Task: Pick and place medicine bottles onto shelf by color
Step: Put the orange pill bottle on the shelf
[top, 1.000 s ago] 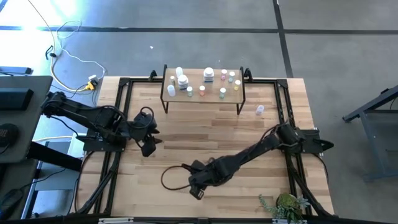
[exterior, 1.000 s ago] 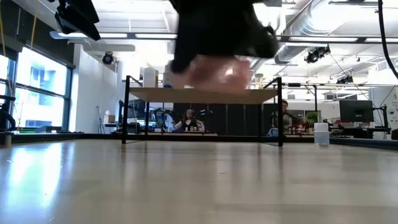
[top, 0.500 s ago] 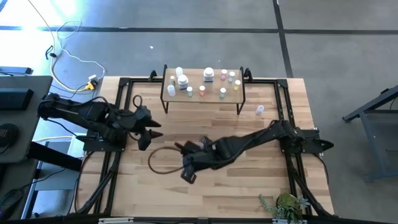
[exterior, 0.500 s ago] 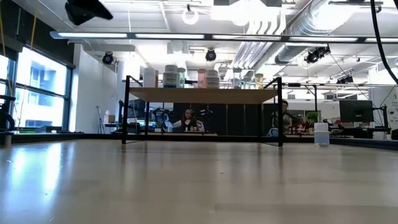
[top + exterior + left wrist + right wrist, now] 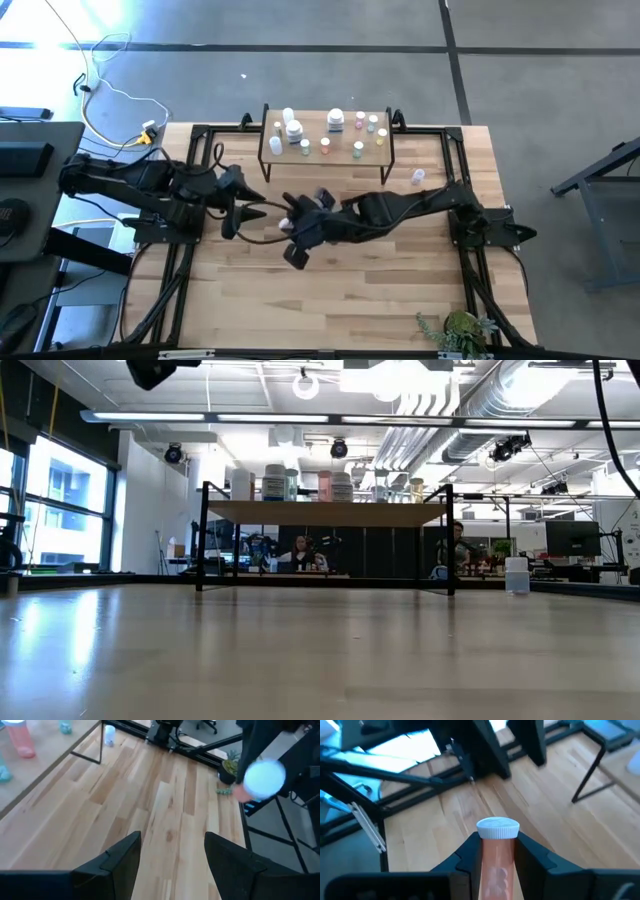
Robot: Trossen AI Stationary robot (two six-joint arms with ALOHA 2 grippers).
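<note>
My right gripper (image 5: 294,252) hangs over the table's middle, left of centre, shut on a pink-orange medicine bottle (image 5: 496,862) with a white cap (image 5: 498,827). The left wrist view shows this bottle as a blur (image 5: 262,780). My left gripper (image 5: 172,865) stands open and holds nothing, raised at the table's left (image 5: 250,207). The shelf (image 5: 325,150) stands at the far edge on thin black legs, with several bottles upright on its top (image 5: 325,512). A white-capped bottle (image 5: 418,177) stands alone on the table, right of the shelf. My right gripper pinches the pink-orange bottle's body (image 5: 495,870) between its two fingers, just below the white cap. The bottle lies along the fingers, its cap sticking out past the fingertips. The fingers slant downward toward the table's far left. The bottle is lifted clear of the table.
Black frame rails (image 5: 200,170) run along the table's sides. A small green plant (image 5: 460,330) sits at the near right corner. People sit in the room beyond the table (image 5: 300,552). Bare wood lies between the shelf and the near edge.
My right gripper has risen from near the table's near edge, carrying the bottle up and toward the far left, and has tipped from steeply down to a shallower slant. The bottle is now lifted clear. My left gripper has risen a little and tipped upward.
</note>
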